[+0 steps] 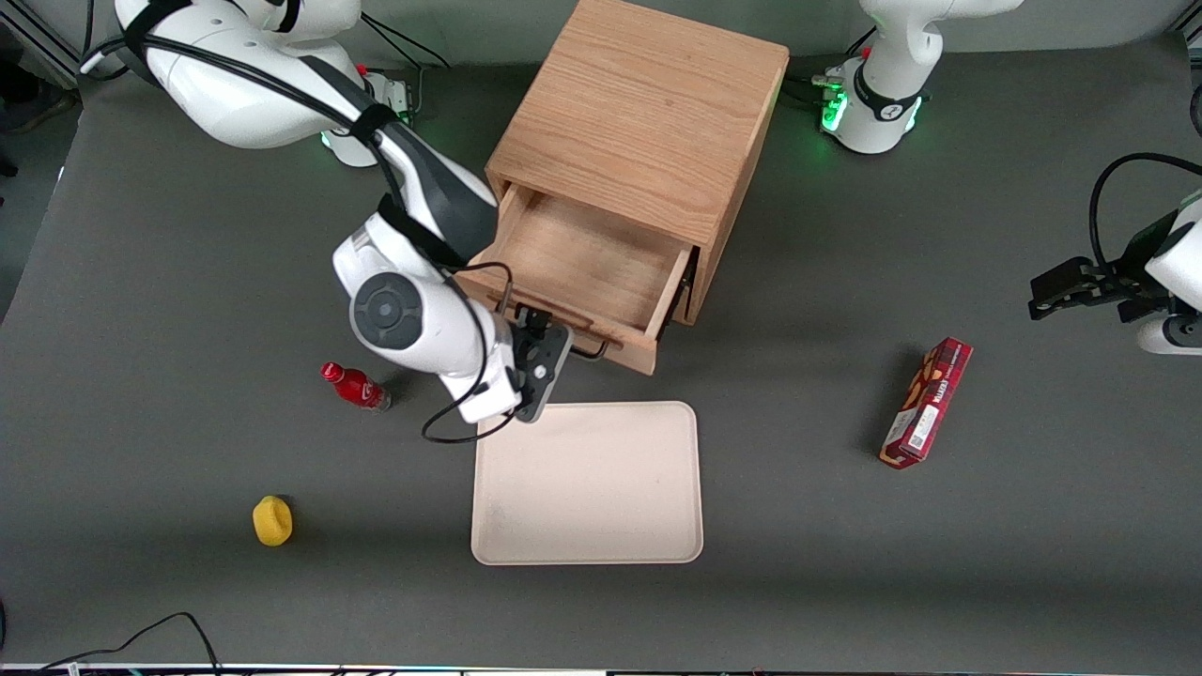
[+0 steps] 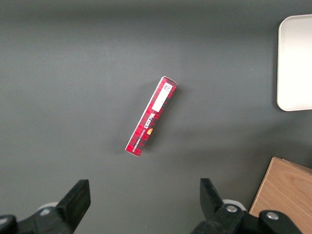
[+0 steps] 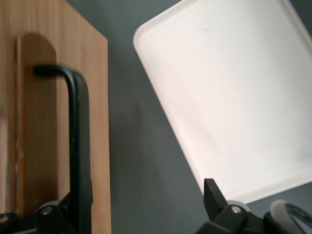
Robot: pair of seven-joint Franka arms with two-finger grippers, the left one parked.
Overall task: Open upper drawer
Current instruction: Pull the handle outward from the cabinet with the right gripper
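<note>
1. I see the upper drawer (image 1: 590, 266) in light oak with visible grain and a matt finish.
2. Its handle (image 3: 78, 146) looks like smooth black metal with a slight sheen.
3. The claw (image 1: 549, 352) at that handle is matt black.
4. The tray (image 1: 588, 483) is smooth, matt cream plastic.
5. The table (image 1: 845, 582) is matt dark grey.

Light oak upper drawer (image 1: 587, 263), black handle (image 3: 78, 126), cream tray (image 1: 587, 483), red tartan box (image 1: 927, 404).

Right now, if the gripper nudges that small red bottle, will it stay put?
Probably not. The red bottle lies on its side on bare table, so it would likely roll. It looks small, so probably light. The gripper is at the upper drawer, apart from it.
</note>
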